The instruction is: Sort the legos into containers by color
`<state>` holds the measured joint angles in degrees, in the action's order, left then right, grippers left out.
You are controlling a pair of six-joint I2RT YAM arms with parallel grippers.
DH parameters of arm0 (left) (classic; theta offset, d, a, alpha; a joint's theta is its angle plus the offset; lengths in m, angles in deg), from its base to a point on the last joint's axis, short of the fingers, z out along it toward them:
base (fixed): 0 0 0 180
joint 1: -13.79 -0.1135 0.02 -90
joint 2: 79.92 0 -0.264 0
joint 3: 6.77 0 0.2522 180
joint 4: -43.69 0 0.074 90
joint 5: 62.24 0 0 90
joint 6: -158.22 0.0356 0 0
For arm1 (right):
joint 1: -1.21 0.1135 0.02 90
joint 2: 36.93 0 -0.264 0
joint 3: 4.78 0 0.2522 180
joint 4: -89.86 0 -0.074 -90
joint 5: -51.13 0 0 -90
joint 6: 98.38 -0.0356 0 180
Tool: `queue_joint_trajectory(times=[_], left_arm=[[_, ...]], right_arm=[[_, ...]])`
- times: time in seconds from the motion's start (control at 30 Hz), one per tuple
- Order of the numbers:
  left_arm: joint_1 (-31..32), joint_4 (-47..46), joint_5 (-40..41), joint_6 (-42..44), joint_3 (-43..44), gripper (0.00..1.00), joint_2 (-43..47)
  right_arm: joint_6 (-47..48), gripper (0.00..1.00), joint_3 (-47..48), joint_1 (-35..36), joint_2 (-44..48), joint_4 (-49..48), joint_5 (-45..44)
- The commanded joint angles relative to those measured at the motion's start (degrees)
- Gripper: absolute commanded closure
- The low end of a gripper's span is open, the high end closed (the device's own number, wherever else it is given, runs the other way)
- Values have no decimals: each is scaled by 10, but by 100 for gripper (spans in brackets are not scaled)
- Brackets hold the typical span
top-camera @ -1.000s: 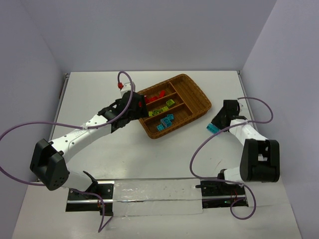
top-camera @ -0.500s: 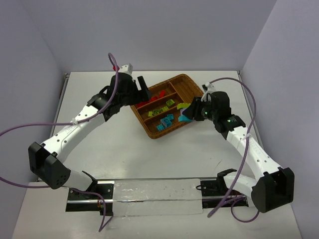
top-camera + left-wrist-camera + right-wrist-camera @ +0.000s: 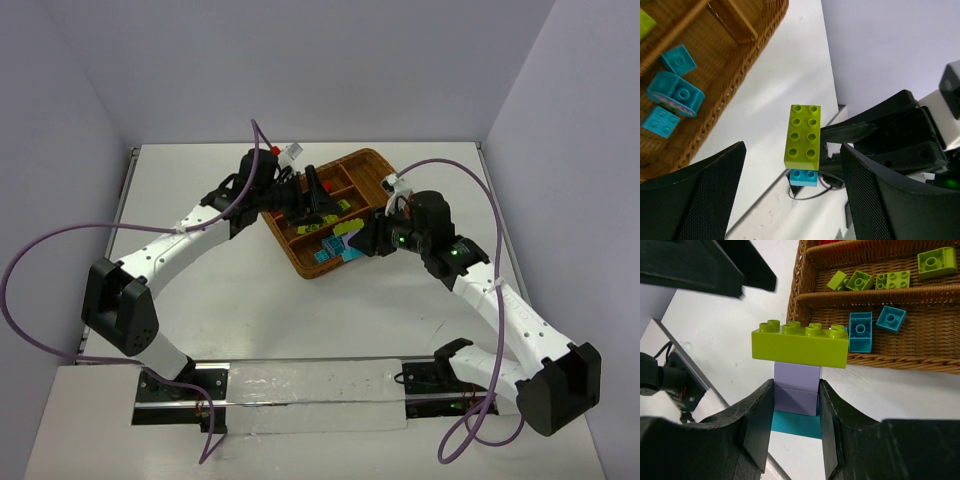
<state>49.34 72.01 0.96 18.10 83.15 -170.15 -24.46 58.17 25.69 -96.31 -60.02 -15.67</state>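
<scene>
My right gripper (image 3: 796, 390) is shut on the purple bricks (image 3: 797, 386) of a small stack. A yellow-green brick (image 3: 800, 345) caps the stack and a cyan brick (image 3: 796, 423) sits under it. In the top view the gripper (image 3: 362, 242) holds the stack (image 3: 347, 229) above the near edge of the wicker tray (image 3: 372, 154). My left gripper (image 3: 318, 196) is open over the tray, facing the stack. Its wrist view shows the yellow-green brick (image 3: 803, 136) between the open fingers (image 3: 715, 180), not touched.
The tray's slots hold yellow-green bricks (image 3: 892, 279) and cyan bricks (image 3: 860, 330), also in the left wrist view (image 3: 675, 92). The tray's woven wall (image 3: 796, 290) is just beyond the stack. Purple cables loop over the table by both arms.
My left arm has swung right over the tray, its gripper now facing the stack. My right gripper has carried the stack from the right side to the tray's near edge.
</scene>
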Motion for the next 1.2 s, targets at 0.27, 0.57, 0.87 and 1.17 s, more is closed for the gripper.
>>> queue_joint_trajectory(times=[0.27, 0.57, 0.87, 1.17], left_arm=[[13, -82, -68, -50, -26, 22, -14], [15, -129, -95, -80, -44, 25, -16], [20, -110, -89, -65, -35, 31, -20], [30, -33, -40, -31, -12, 24, -36]], right_arm=[[17, 100, 24, 22, -2, -5, -10], [18, 100, 21, 26, -5, -6, -13], [18, 100, 29, 28, -8, -5, -15], [20, 100, 37, 27, -9, -1, -21]])
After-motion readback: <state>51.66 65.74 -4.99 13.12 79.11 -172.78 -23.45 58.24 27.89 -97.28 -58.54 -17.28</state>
